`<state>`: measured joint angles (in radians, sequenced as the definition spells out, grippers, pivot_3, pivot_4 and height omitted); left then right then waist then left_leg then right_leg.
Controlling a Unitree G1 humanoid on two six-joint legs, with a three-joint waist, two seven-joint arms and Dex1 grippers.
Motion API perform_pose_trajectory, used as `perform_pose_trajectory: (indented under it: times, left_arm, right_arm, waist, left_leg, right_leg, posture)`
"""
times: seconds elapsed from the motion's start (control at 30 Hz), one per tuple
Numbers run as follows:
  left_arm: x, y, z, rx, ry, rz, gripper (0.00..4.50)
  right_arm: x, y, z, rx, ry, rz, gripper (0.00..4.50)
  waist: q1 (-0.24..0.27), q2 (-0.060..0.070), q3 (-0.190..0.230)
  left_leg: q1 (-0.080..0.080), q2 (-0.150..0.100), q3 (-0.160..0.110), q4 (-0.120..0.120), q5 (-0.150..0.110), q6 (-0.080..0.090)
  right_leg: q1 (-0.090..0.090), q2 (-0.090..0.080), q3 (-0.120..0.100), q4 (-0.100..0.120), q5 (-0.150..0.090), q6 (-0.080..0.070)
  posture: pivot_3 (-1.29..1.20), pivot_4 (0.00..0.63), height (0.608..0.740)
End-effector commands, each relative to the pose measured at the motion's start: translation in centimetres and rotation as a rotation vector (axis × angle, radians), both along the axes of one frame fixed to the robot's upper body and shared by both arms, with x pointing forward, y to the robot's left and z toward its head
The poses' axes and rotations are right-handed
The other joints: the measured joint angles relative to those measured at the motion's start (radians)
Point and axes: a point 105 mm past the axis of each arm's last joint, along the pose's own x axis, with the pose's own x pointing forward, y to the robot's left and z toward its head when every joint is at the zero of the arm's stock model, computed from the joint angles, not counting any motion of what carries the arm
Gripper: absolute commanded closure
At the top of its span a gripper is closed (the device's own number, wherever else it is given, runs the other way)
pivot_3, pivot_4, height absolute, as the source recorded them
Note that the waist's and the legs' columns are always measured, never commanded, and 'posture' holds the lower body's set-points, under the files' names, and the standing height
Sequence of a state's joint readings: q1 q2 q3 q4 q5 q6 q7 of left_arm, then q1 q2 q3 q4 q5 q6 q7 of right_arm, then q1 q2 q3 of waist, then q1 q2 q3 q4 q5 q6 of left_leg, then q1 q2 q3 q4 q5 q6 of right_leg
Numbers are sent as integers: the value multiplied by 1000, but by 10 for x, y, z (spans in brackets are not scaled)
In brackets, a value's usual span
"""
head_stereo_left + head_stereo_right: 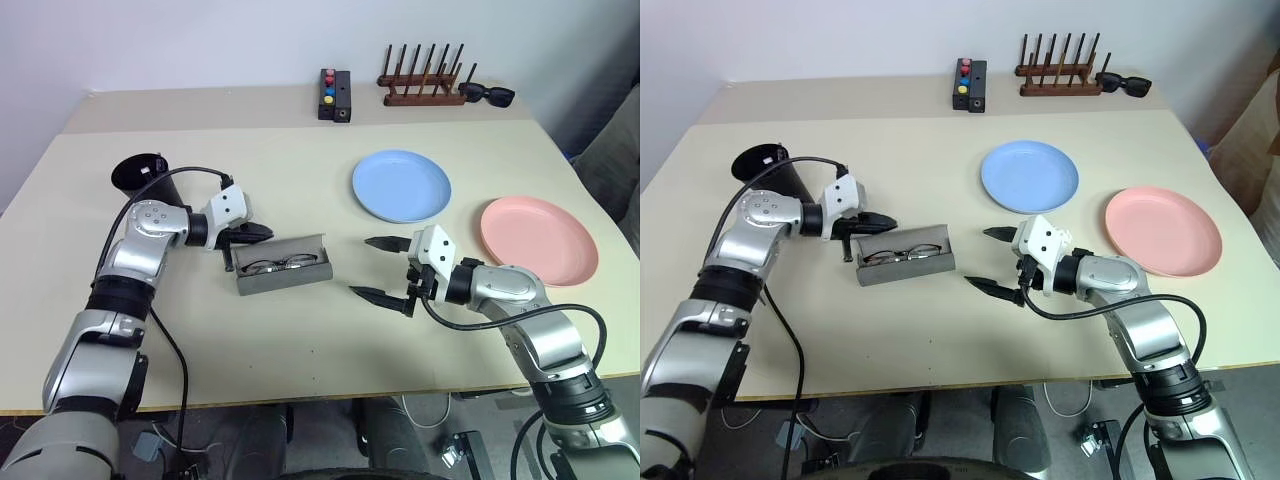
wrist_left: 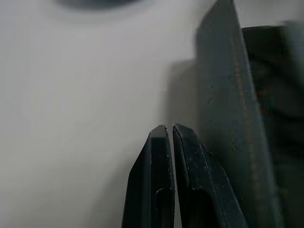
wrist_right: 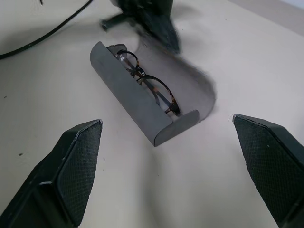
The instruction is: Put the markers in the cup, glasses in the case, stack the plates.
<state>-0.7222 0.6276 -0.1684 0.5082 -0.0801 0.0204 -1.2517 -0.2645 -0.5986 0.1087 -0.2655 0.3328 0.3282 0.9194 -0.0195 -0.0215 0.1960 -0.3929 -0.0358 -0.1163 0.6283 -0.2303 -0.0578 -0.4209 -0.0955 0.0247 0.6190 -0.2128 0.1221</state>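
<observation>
Two grippers flank the open grey case [image 1: 283, 266], glasses [image 1: 279, 264] inside. Your left gripper [image 1: 258, 232], fingers pinched shut on nothing, sits at its ten o'clock by the raised lid; right gripper [image 1: 380, 268], spread wide, waits at three o'clock along the long axis.

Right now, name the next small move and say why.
Probably push the lid shut: the glasses already lie inside the open case, and the shut left tool sits right behind its raised lid. The right tool waits open beside it.

Head cameras overlook the table [image 1: 300, 330]; wrist views sit close, probably sharing the case [image 3: 142, 104].
</observation>
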Motion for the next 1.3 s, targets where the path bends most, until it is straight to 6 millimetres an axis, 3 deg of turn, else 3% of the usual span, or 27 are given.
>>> perform_pose_trajectory:
  times: [0.03, 0.27, 0.47, 0.57, 0.77, 0.87, 1.1, 1.2, 1.3]
  left_arm:
    - [-17, -6, 8, -18, 6, -65, 4327]
    - [-36, -13, -8, 30, 11, -78, 4327]
    - [-13, -30, 28, -152, -108, 37, 4327]
    - [-8, -38, 39, -204, -128, 48, 3576]
    - [-14, -47, 54, -319, -157, 51, 616]
    - [-33, -48, 57, -394, -125, 11, 616]
    - [-70, -48, 48, -507, -26, 18, 616]
    - [-75, -49, 43, -525, -13, 68, 559]
    - [-79, -51, 39, -536, 2, 96, 559]
  right_arm:
    - [-2, 2, 11, 10, -46, 15, 0]
    - [2, 2, 13, 1, -51, 22, 0]
    - [11, -2, 13, -31, -83, -15, 0]
    - [22, -6, 14, -61, -130, -70, 0]
    - [66, -26, 20, -204, -287, -301, 0]
    - [84, -32, 22, -262, -328, -373, 0]
    - [111, -30, 1, -413, -356, -405, 0]
    - [118, -30, -7, -448, -355, -404, 822]
    - [124, -31, -7, -453, -368, -418, 2373]
  waist:
    - [1, 0, 0]
    - [3, 0, 0]
    - [6, 0, 0]
    - [5, 0, 0]
    - [-3, 0, 0]
    - [-4, 0, 0]
    - [1, 1, 0]
    - [2, 1, 0]
    - [1, 1, 0]
  left_leg:
    - [0, 0, 0, 0, 0, 0]
    - [0, 0, 0, 0, 0, 0]
    - [0, 0, 0, 1, 0, 0]
    - [0, 0, 0, 1, 0, 0]
    - [1, 0, 0, 0, 0, 0]
    - [1, 0, 0, 0, 0, 0]
    - [1, 0, 1, 0, 0, 0]
    - [0, 0, 1, 0, 0, 0]
    - [1, 0, 1, 0, 0, 0]
  right_leg:
    - [0, 0, 0, 0, 0, 0]
    - [0, 0, 0, 0, 0, 0]
    - [1, 0, 0, -1, 0, 0]
    - [1, 0, 0, 0, 0, 0]
    - [0, 0, 0, 0, 0, 0]
    - [0, 0, 0, 0, 0, 0]
    - [0, 0, 0, -1, 0, -1]
    - [0, -1, 1, -1, 0, -1]
    - [0, 0, 1, -1, 0, -1]
  posture:
    - [0, 150, 739]
    - [0, 150, 739]
    - [0, 150, 739]
    - [0, 150, 739]
    - [0, 150, 739]
    - [0, 150, 739]
    - [0, 150, 739]
    - [0, 150, 739]
    - [0, 150, 739]
